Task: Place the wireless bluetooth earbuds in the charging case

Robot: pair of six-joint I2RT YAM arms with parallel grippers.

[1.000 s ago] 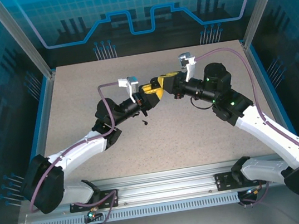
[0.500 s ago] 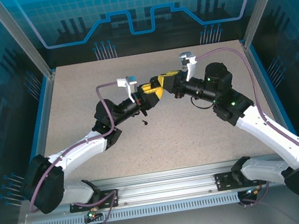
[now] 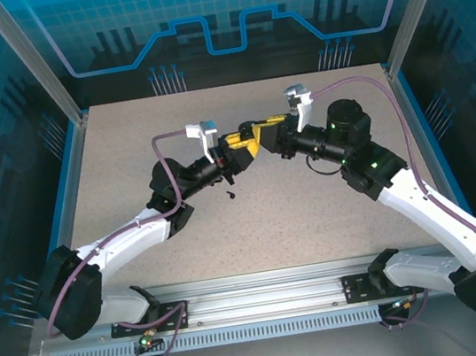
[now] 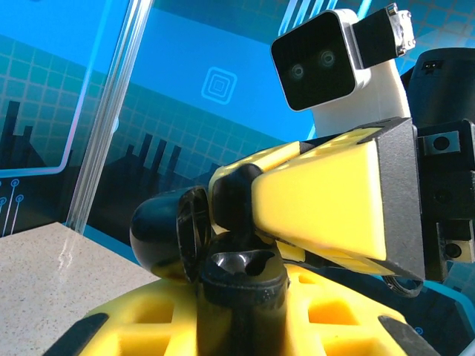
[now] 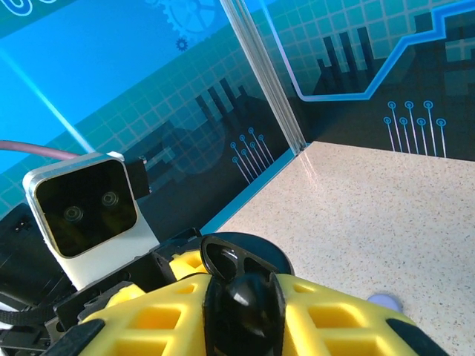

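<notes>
If the small black rounded piece [image 4: 236, 199], seemingly an earbud, is released before it seats in its well, it could skid off the rim and drop to the speckled beige tabletop [image 3: 334, 217], where a tiny black stemmed earbud [image 3: 230, 195] lies loose just short of the meeting arms. Beyond it, the left gripper [image 3: 238, 150] is clamped on the round glossy black charging case [image 4: 241, 276], lid swung back, in mid-air. At the case's mouth the piece sits at the tip of the right gripper [image 3: 257, 130], though whether its yellow jaws pinch it or stand slack I cannot tell.
</notes>
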